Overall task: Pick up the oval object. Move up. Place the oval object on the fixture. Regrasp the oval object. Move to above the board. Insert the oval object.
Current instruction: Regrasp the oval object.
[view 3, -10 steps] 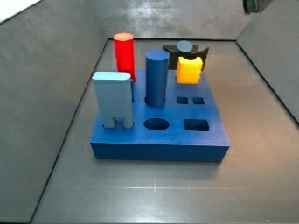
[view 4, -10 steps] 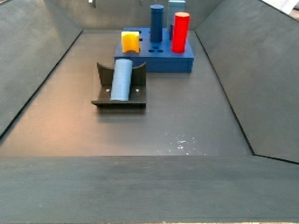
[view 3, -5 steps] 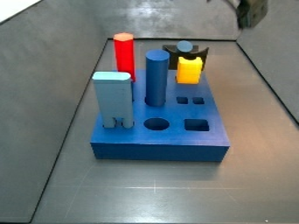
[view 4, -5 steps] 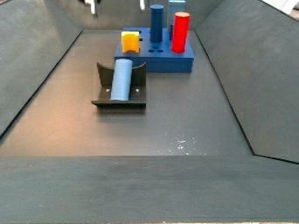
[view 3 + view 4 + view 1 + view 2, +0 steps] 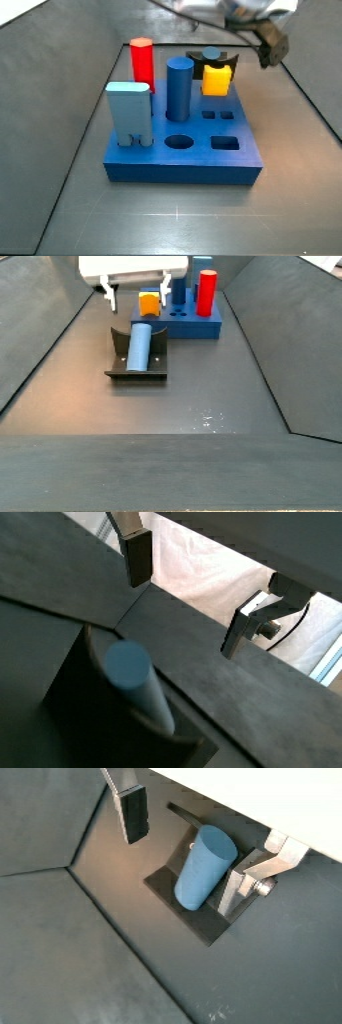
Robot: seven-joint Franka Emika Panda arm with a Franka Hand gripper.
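In a side view the gripper point(image 5: 135, 293) hangs above the far end of the fixture point(image 5: 116, 356), fingers spread apart with nothing between them. The oval object point(image 5: 139, 344) lies lengthwise in the fixture, untouched. Behind it stands the board point(image 5: 201, 327), carrying a yellow piece point(image 5: 148, 302), a dark blue cylinder point(image 5: 179, 286) and a red peg point(image 5: 207, 292).

A side view from the opposite end shows the board's point(image 5: 187, 160) open holes and a light blue block peg point(image 5: 128, 112); there the fixture is mostly hidden behind the yellow piece.

In both wrist views the oval object point(image 5: 205, 866) sits below and between the open fingers point(image 5: 134, 814); its rounded end face point(image 5: 128, 662) shows in a wrist view.
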